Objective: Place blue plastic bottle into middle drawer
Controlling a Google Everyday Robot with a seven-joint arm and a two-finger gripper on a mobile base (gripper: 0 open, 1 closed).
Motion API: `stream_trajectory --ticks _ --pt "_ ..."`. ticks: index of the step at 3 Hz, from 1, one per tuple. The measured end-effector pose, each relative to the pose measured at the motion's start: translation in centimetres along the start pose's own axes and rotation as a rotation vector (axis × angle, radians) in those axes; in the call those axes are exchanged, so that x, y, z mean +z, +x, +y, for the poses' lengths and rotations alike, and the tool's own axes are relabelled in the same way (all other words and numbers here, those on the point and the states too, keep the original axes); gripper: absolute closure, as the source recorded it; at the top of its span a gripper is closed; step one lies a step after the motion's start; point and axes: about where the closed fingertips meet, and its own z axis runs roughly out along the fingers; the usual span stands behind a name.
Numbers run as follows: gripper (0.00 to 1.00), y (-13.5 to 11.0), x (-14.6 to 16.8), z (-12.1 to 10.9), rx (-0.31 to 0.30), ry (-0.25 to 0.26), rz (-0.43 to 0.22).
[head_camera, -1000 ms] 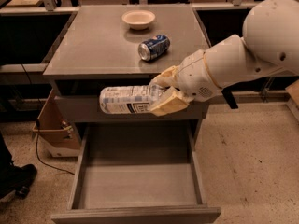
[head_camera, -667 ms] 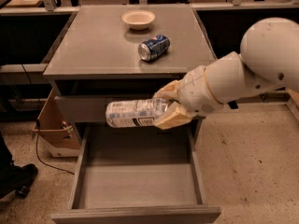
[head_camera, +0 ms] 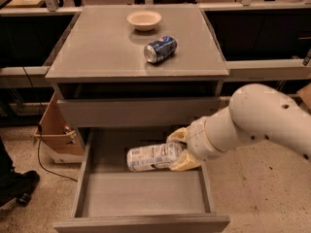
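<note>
Presently, the blue plastic bottle [head_camera: 151, 157] is held on its side inside the open middle drawer [head_camera: 81, 174], towards the rear of its grey floor. Whether it touches the floor cannot be told. The gripper [head_camera: 176, 149] is clamped on the bottle's right end, one yellow finger above and one below. On the cabinet top [head_camera: 92, 47], a blue soda can [head_camera: 160, 49] is seen lying near a pale bowl [head_camera: 144, 19]. The upper drawer front [head_camera: 138, 111] is closed.
</note>
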Motion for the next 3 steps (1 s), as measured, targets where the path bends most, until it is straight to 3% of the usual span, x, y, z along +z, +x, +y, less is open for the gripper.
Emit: stream_trajectory --ticks 1,3 --pt "1.00 4.68 4.01 1.46 -0.005 -0.011 0.043" --pt "1.00 4.87 4.79 1.66 0.002 -0.015 0.029"
